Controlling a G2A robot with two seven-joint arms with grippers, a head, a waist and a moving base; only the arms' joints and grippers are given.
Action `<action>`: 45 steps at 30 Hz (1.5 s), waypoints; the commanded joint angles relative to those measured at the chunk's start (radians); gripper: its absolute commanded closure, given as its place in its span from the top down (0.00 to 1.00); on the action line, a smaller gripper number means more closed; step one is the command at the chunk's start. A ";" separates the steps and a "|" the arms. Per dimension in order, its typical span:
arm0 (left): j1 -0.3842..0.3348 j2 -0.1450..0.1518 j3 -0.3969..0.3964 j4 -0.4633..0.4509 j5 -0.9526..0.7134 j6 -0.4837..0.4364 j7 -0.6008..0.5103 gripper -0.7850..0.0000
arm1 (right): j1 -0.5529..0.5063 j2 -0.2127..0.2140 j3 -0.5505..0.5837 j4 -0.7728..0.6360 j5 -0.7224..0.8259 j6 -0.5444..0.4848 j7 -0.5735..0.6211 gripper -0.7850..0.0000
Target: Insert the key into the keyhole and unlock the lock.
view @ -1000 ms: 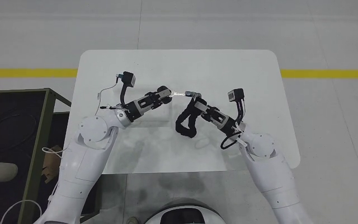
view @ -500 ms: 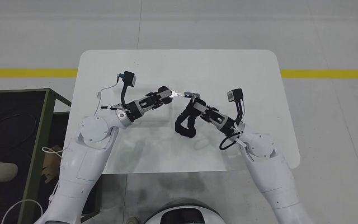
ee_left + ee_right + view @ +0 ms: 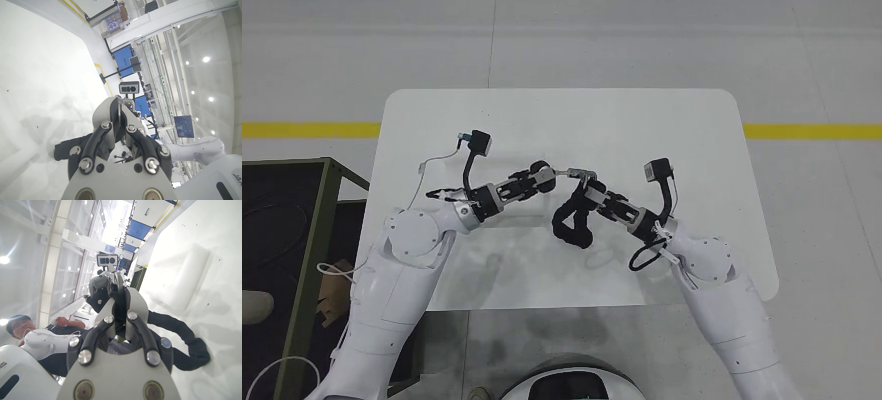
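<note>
From above, your left end effector (image 3: 545,176) is clenched on the key (image 3: 560,172), whose long axis runs level across the tabletop (image 3: 682,120) toward the lock (image 3: 573,215), which the right end effector (image 3: 594,190) grasps just beside it. In the left wrist view the key (image 3: 119,115) sits edge-on between the pads, with the lock's metal head (image 3: 127,101) directly beyond its tip; you cannot tell whether it has entered. In the right wrist view the right end effector (image 3: 118,303) grips the lock (image 3: 98,284) by its black sleeve, the head facing away toward the left arm.
</note>
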 commanded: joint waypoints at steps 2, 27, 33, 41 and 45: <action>-0.002 0.000 0.000 -0.004 0.023 -0.001 -0.008 0.00 | -0.004 0.003 0.004 -0.017 -0.050 0.001 -0.008 0.00; -0.003 -0.004 0.013 -0.014 0.080 0.017 -0.030 0.00 | -0.024 0.023 0.027 -0.091 -0.164 0.014 0.002 0.00; -0.004 -0.005 0.013 -0.011 0.061 0.029 -0.049 0.47 | -0.015 0.024 0.021 -0.074 -0.152 0.015 0.008 0.00; -0.002 -0.007 0.012 -0.021 0.046 0.041 -0.051 1.00 | -0.008 0.026 0.016 -0.061 -0.138 0.013 0.006 0.00; 0.003 -0.007 -0.003 -0.020 0.033 0.044 -0.054 1.00 | -0.012 0.028 0.026 -0.059 -0.104 0.004 0.010 0.00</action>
